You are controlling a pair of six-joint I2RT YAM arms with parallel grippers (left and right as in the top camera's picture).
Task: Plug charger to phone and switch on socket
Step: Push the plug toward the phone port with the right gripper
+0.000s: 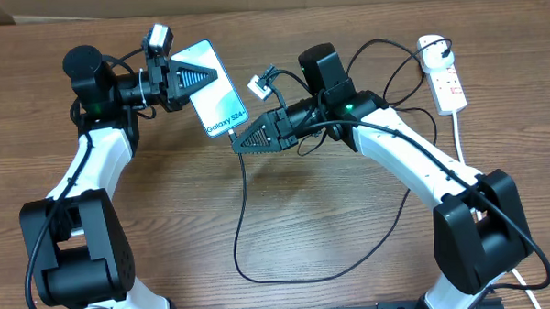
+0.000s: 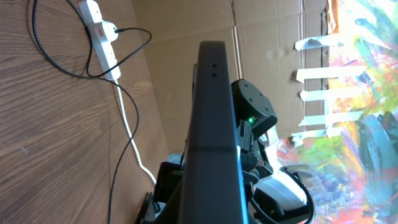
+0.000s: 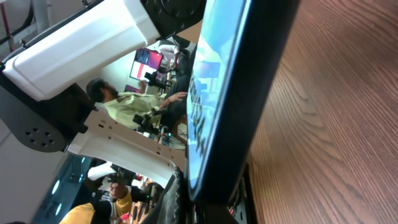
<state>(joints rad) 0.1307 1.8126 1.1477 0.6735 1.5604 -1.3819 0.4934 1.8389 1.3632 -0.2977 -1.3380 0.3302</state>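
The phone (image 1: 216,90) has a bright cyan screen and is held off the table, tilted, with its text end toward the right arm. My left gripper (image 1: 192,77) is shut on its upper end. The left wrist view shows the phone (image 2: 214,124) edge-on. My right gripper (image 1: 247,137) is shut on the charger's tip right at the phone's lower short end; the tip itself just shows. The phone's end (image 3: 230,93) fills the right wrist view above the fingers (image 3: 211,202). The black charger cable (image 1: 241,211) loops over the table. The white socket (image 1: 444,75) lies at the far right, a white plug in it.
The socket (image 2: 102,34) and its white cord (image 2: 134,146) also show in the left wrist view. The white cord (image 1: 460,134) runs toward the table's front right. The cable's loop reaches near the front edge (image 1: 288,279). Cardboard walls stand behind the table.
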